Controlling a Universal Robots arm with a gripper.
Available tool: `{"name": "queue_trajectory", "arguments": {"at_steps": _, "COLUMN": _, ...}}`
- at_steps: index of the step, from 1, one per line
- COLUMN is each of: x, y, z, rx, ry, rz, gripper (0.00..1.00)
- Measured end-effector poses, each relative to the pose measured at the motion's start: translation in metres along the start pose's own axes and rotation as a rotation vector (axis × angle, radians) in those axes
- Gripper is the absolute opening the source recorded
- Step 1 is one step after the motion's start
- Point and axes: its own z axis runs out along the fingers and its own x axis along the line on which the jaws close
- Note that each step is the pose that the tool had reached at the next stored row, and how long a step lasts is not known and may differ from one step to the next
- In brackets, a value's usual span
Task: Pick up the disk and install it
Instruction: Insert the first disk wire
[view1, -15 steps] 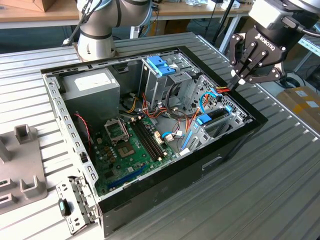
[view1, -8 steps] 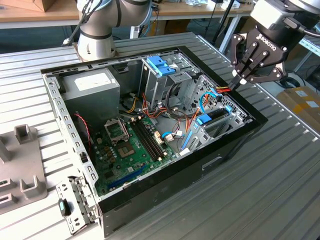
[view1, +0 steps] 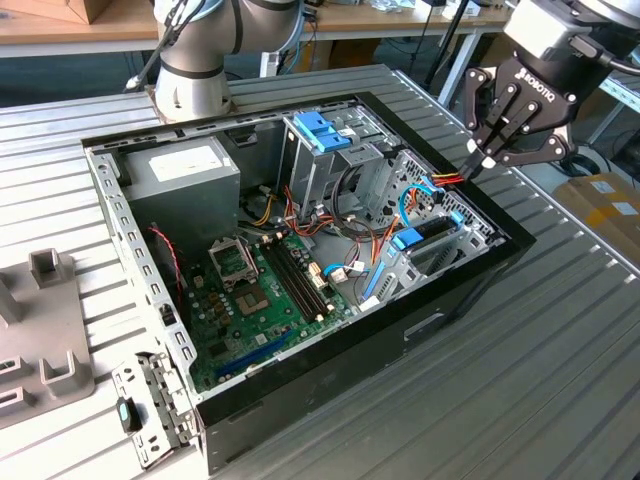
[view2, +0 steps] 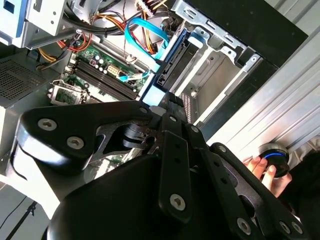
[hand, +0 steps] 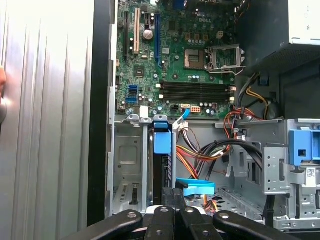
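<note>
Arm (view1: 200, 60) based behind case (view1: 330, 370), on table (view1: 560, 380). Wrist brought in from exterior view's right, above case's edge. Gripper (view1: 487, 160) tilted downward toward bay (view1: 440, 255); fingers pressed together, nothing held between them. Fingertips poised just above red-yellow cables (view1: 450, 178), apart from disk (view1: 428, 232). Disk seated on edge in bay, blue frame uppermost; in first wrist view disk (hand: 162, 165) seen directly ahead of gripper (hand: 170, 200). Hand (view2: 262, 167) seen resting on table beside case in second wrist view.
</note>
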Motion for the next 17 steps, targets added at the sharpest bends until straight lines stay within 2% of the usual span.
{"name": "queue_trajectory", "arguments": {"at_steps": 17, "x": 0.0004, "y": -0.0099, "z": 0.0009, "rx": 0.0, "ry": 0.0001, "rz": 0.0, "gripper": 0.1}}
